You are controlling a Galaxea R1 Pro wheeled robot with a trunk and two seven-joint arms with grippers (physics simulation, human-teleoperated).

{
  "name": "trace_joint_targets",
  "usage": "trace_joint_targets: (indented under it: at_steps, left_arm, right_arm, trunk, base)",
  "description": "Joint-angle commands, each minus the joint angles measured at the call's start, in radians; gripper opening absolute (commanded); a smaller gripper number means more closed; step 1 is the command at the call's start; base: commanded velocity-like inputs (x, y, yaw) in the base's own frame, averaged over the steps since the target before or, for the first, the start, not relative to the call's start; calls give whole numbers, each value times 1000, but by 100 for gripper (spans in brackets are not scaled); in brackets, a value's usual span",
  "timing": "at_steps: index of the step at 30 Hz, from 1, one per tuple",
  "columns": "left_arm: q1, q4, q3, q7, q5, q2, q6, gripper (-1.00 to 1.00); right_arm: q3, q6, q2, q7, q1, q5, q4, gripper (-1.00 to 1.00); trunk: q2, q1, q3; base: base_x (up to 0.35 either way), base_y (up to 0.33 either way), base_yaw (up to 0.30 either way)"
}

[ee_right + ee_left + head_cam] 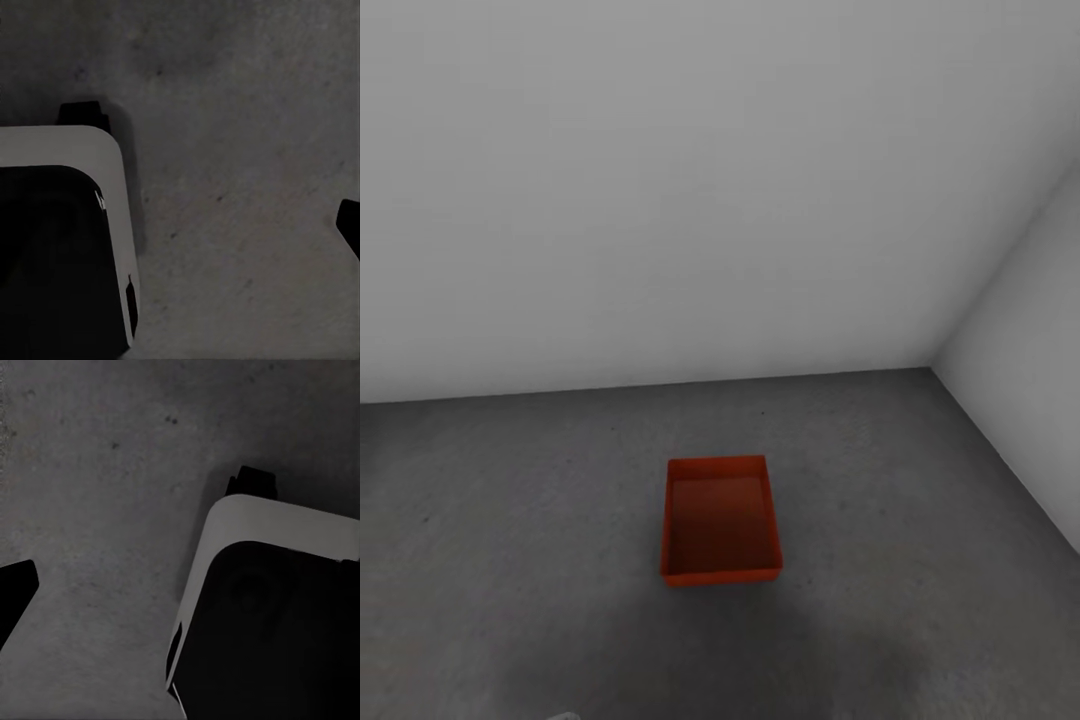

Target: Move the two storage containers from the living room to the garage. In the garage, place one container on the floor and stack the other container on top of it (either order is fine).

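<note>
One red-orange storage container (719, 520) is seen in the head view, set open side up on the dark concrete floor (510, 500) of the garage, near the corner where two plain light-grey walls (660, 180) meet. Nothing is stacked in it. In the left wrist view a single dark fingertip (15, 592) is visible over the floor beside the robot's white-and-black base (262, 607); in the right wrist view likewise (349, 225). Jaw spacing cannot be determined for either gripper.
</note>
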Motion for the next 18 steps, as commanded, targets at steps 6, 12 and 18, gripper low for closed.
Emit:
trace_joint_targets:
  at_steps: [6, 12, 18]
  left_arm:
    - [0, -1, -9, 3, 7, 0, 4, 100]
    - [-1, -1, -8, 3, 21, 2, 3, 100]
    - [0, -1, -9, 3, 27, 2, 3, 100]
  right_arm:
    - [0, -7, 0, -1, -1, -4, 3, 100]
    - [0, -6, 0, -1, -1, -4, 3, 100]
    - [0, -6, 0, -1, -1, -4, 3, 100]
  trunk:
    - [28, -15, 12]
    - [28, -15, 12]
    - [42, -23, 18]
  base:
    - [0, 0, 0]
    - [0, 0, 0]
    - [0, 0, 0]
